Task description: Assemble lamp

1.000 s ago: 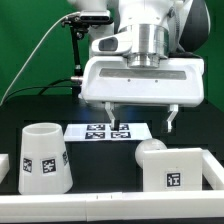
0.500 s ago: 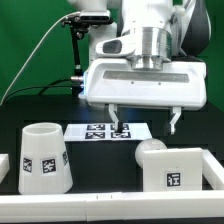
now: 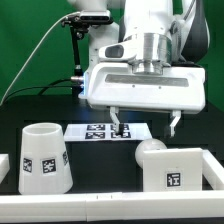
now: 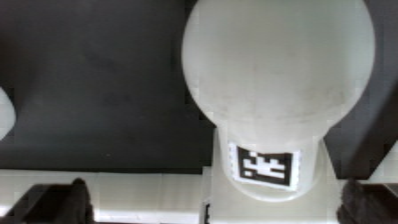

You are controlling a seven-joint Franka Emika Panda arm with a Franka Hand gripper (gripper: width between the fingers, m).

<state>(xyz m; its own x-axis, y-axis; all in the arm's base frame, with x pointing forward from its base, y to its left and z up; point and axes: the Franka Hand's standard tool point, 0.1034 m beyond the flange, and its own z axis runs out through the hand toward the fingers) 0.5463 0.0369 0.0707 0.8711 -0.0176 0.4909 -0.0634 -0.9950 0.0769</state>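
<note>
The white bulb (image 4: 276, 80) fills the wrist view, its tagged screw neck (image 4: 267, 165) lying between my fingers. In the exterior view only its rounded top (image 3: 150, 147) shows, behind the base. My gripper (image 3: 145, 122) hangs above it, open and empty, one dark finger (image 4: 54, 203) on each side of the neck and not touching it; it also shows in the wrist view (image 4: 217, 205). The angular base (image 3: 178, 168) stands at the front of the exterior view's right. The tapered shade (image 3: 43, 157) stands at the front of the exterior view's left.
The marker board (image 3: 100, 131) lies flat on the black table behind the shade and the bulb. A low white rail (image 3: 212, 165) edges the table at the exterior view's right. A camera stand with cables (image 3: 78, 50) rises at the back, in front of a green backdrop.
My gripper has come down a little toward the bulb, still open. The shade, the base and the bulb have not moved.
</note>
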